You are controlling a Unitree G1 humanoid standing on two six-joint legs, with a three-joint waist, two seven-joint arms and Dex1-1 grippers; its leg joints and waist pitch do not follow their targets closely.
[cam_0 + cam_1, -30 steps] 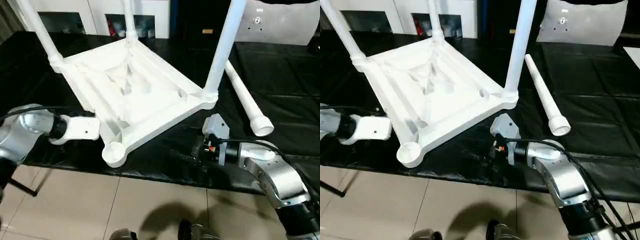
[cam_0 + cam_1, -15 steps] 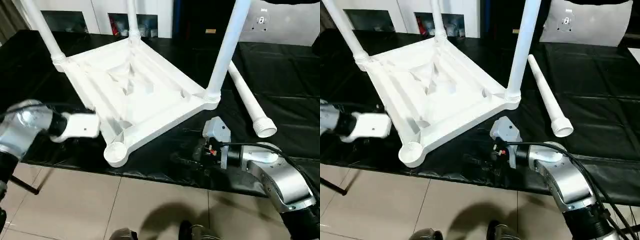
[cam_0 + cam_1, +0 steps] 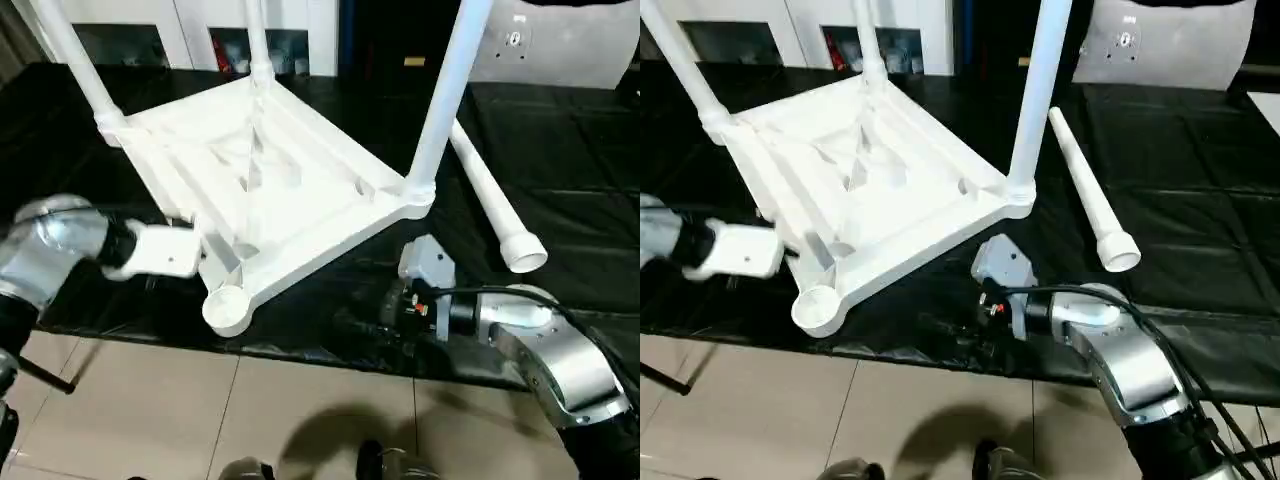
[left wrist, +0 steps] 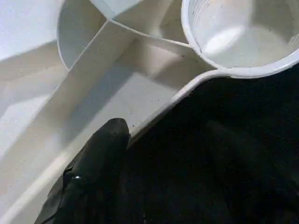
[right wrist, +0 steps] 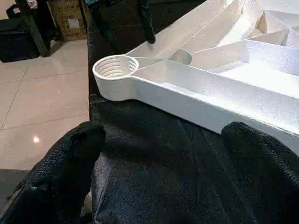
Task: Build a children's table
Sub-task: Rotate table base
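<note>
Table top (image 3: 270, 190): upside down on the black counter (image 3: 560, 160), three legs in.
Loose leg (image 3: 490, 200): right of it.
Empty socket (image 3: 226, 307): near corner.
My left tool (image 4: 100, 154): at the rim; about half open.
My right tool (image 5: 163, 154): apart, empty.
Next: grip the table top with my left tool.

Matt white plastic table top (image 3: 270, 190) on a crinkled, faintly glossy black work surface (image 3: 560, 150).

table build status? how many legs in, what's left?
Done: three legs stand upright in corner sockets of the upside-down top. In hand: nothing. The left gripper has a finger over the top's rim; the right gripper is open, clear of the top. Left: the loose fourth leg into the empty socket.
</note>
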